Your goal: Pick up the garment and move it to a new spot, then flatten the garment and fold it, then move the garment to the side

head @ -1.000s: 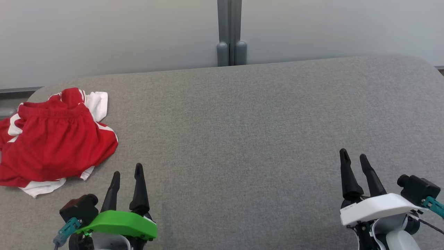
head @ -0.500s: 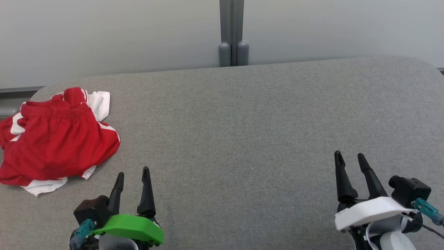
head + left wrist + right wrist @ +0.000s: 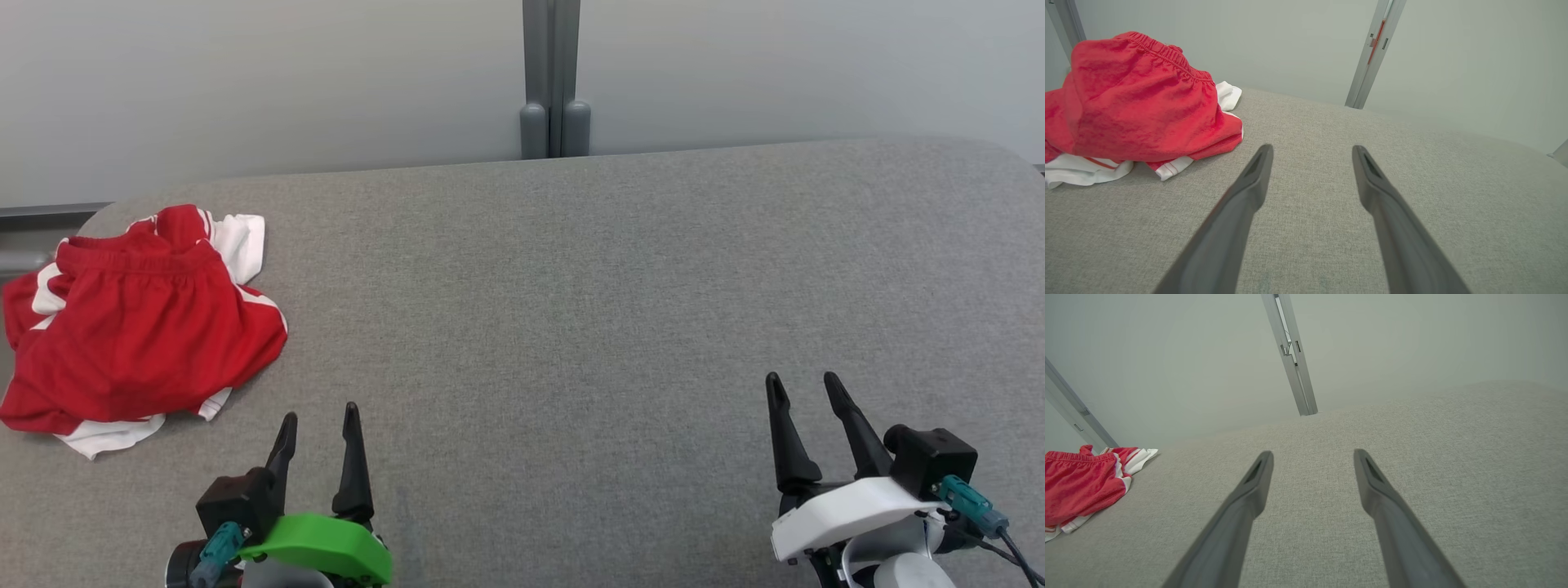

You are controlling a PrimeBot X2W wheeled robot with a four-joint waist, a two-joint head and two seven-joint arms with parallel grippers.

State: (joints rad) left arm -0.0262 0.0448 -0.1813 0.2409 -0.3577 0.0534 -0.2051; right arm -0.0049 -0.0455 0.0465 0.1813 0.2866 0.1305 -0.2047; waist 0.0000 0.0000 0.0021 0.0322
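Near the table's (image 3: 571, 286) left edge: red shorts (image 3: 139, 327); left gripper (image 3: 319, 412), right gripper (image 3: 802, 377) agape, empty (a clumsy grab risks shoving them off).

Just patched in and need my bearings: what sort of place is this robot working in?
Probably a lab or test cell for garment folding: a grey fabric-covered table, pale partition panels joined by a grey metal post behind it, and crumpled red-and-white shorts near the table's left edge.
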